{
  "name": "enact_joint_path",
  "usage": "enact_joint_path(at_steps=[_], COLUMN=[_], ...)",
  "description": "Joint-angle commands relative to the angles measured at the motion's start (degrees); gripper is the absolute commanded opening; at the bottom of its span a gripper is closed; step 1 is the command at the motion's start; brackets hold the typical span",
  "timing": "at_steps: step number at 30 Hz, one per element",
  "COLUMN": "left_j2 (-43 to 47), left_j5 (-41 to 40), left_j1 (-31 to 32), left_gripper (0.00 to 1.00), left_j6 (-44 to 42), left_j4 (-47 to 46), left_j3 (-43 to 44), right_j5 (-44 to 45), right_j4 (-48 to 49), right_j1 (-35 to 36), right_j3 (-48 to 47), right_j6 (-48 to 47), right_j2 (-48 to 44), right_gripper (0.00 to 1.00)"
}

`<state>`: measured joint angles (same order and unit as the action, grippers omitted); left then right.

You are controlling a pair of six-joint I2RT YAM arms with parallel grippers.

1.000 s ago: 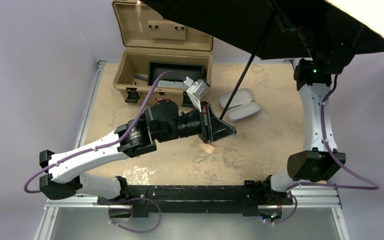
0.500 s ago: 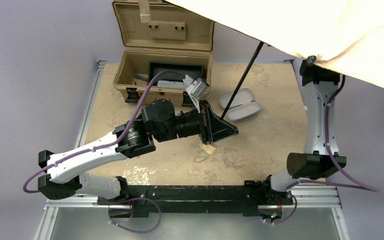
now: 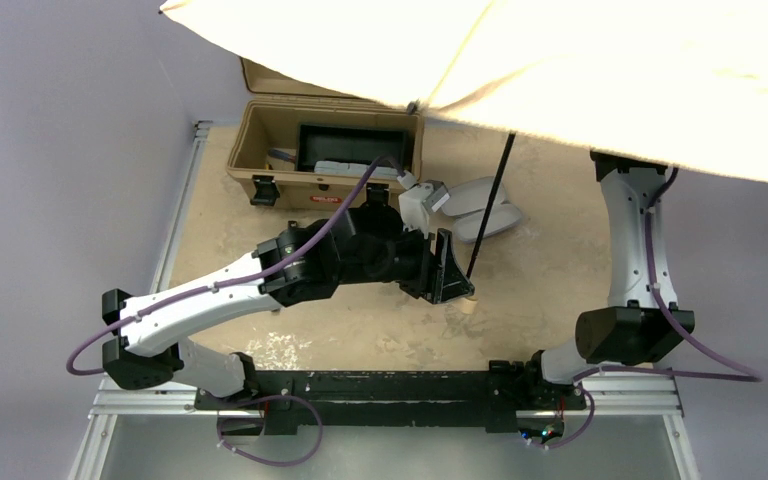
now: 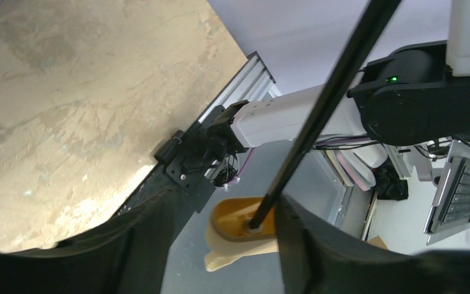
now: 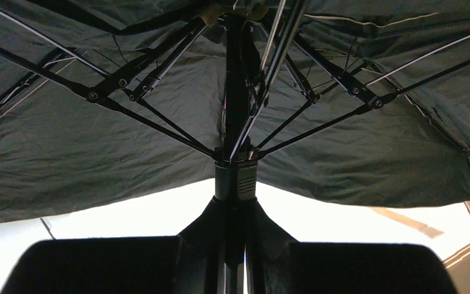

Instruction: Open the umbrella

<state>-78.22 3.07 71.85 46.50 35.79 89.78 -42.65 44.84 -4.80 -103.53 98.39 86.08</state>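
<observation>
Canopy of cream-tan, black-lined folding umbrella point(image 3: 610, 70) spread above mottled beige counter point(image 3: 360, 330); thin black shaft point(image 3: 490, 210) slanting down to tan knob handle point(image 3: 467, 306). Left hand point(image 4: 223, 245) apart around knob; right hand point(image 5: 235, 263) clamped on black runner point(image 5: 235, 177). Red label point(image 3: 332, 201) on tan plastic toolbox point(image 3: 260, 150) unreadable.

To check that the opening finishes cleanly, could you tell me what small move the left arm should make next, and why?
Probably close the left gripper on the tan handle: its jaws stand open either side of the shaft, the umbrella's canopy is spread but still slack, and the right gripper is shut on the runner under the ribs.
</observation>
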Motion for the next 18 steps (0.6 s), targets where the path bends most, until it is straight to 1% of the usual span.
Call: enact_joint_path(at_steps=[1, 3, 6, 8, 9, 14, 16, 18], left_j2=[2.8, 3.4, 3.7, 3.6, 3.5, 2.7, 1.3, -0.3], left_j5=[3.7, 2.8, 2.1, 2.0, 2.0, 3.6, 4.7, 6.5], left_j1=[1.7, 1.6, 1.5, 1.4, 1.4, 1.4, 1.4, 1.4], left_gripper=[0.64, 0.72, 0.80, 0.89, 0.91, 0.93, 0.91, 0.87], left_j6=[0.0, -0.1, -0.4, -0.7, -1.0, -2.5, -3.2, -3.7], left_j4=[15.5, 16.0, 16.4, 16.7, 16.6, 10.5, 8.2, 6.3], left_j3=[-2.4, -1.8, -0.1, 1.2, 1.7, 1.5, 1.2, -0.5], right_j5=[10.7, 10.6, 10.6, 10.4, 10.5, 12.3, 13.4, 14.8], right_j4=[2.1, 2.2, 3.0, 2.7, 1.8, 1.5, 1.8, 2.0], right_j1=[-0.6, -0.4, 0.0, 0.6, 0.9, 1.9, 2.0, 2.0], right_j3=[-1.0, 0.5, 2.8, 3.0, 2.7, 4.4, 4.8, 3.8], right_j6=[-6.5, -7.3, -7.9, -8.6, -9.3, -8.7, -7.4, -6.3], right_j2=[-2.3, -3.2, -4.3, -4.5, -4.6, -6.2, -6.6, -6.3], right_gripper=[0.00, 0.00, 0.00, 0.00, 0.00, 0.00, 0.00, 0.00])
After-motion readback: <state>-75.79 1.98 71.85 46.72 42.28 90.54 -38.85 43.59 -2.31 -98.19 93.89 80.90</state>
